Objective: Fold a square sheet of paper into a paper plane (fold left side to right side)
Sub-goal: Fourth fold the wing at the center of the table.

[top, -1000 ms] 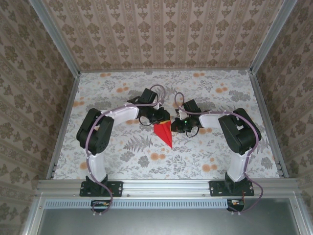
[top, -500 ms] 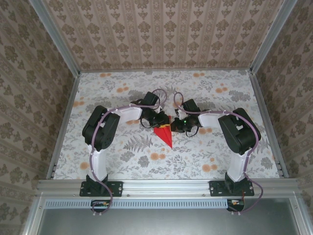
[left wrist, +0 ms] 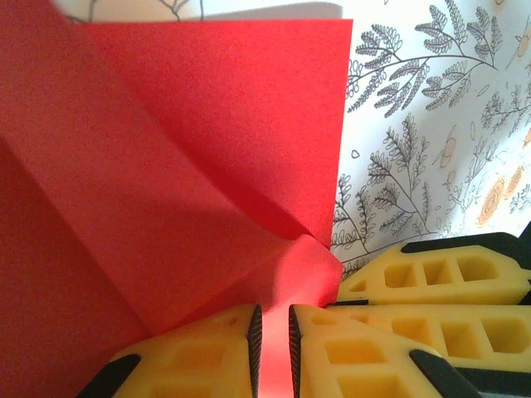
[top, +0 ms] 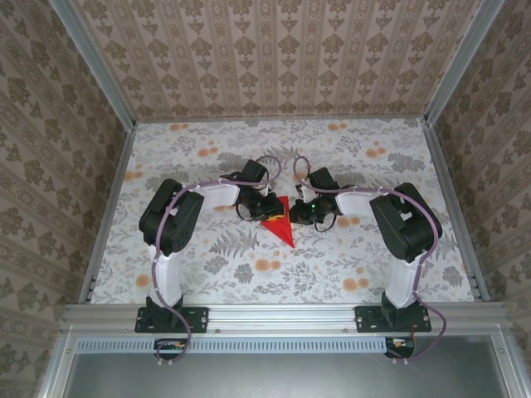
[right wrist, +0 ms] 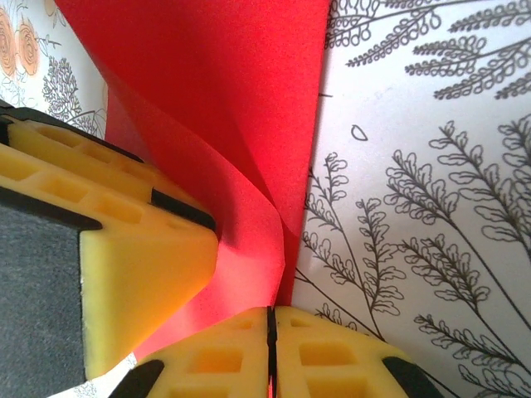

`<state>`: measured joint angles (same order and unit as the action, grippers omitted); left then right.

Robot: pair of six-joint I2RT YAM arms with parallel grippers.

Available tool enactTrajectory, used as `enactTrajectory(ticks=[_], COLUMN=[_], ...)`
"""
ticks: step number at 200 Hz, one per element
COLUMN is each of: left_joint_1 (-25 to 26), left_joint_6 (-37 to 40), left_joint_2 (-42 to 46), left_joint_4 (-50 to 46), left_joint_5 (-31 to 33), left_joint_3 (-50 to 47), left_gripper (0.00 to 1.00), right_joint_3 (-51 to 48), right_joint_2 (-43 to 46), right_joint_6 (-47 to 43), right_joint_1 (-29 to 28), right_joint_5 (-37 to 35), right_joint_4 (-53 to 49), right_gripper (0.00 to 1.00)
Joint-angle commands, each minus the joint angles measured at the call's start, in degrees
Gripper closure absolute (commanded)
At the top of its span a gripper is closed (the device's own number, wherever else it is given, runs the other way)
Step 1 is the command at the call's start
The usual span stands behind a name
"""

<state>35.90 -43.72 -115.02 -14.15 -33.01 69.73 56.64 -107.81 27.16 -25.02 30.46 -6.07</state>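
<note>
The square sheet of paper (top: 282,225) is bright red and creased into a kite shape with its point toward the near edge. It lies mid-table between both grippers. My left gripper (top: 267,207) holds its left flap; in the left wrist view the yellow jaws (left wrist: 274,323) stand nearly together with red paper (left wrist: 191,166) running between them. My right gripper (top: 304,212) is at the sheet's right edge. In the right wrist view its jaws (right wrist: 270,319) are pressed together where a curled fold of the paper (right wrist: 241,124) meets their seam. The left gripper's finger (right wrist: 124,249) is close beside it.
The tabletop (top: 207,157) is white with grey ferns and orange flower blotches. Patterned walls with metal rails (top: 112,207) close it in on three sides. Both arm bases (top: 170,315) sit on the near rail.
My left arm has swung inward and its gripper has come down at the sheet's left flap. The red shape now looks about as long as before. The right gripper has stayed in place.
</note>
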Motion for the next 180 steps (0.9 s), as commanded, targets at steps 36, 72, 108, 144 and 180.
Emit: enactTrajectory(ticks=[36, 72, 108, 144, 180], left_joint_1=[-0.64, -0.58, -0.57, -0.48, -0.48], left_joint_6=[0.73, 0.59, 0.66, 0.61, 0.74], left_joint_2=[-0.91, -0.76, -0.81, -0.85, -0.82], left_joint_4=[-0.35, 0.18, 0.18, 0.20, -0.07], left_joint_5=[2.37, 2.33, 2.27, 2.34, 2.25], left_joint_3=[-2.97, -3.29, -3.22, -3.13, -2.86], left_gripper=[0.81, 0.81, 0.81, 0.81, 0.81], right_joint_3=[0.10, -2.88, -7.00, -7.38, -6.32], right_joint_2=[4.15, 11.58, 13.88, 10.86, 7.57], right_joint_6=[0.83, 0.90, 5.90, 8.20, 6.67], right_joint_1=[1.18, 0.91, -2.04, -4.83, -5.43], right_joint_5=[-0.61, 2.70, 10.68, 12.71, 10.89], right_joint_4=[-3.52, -5.70, -1.61, 1.23, -0.44], right_gripper=[0.76, 0.72, 0.76, 0.77, 0.77])
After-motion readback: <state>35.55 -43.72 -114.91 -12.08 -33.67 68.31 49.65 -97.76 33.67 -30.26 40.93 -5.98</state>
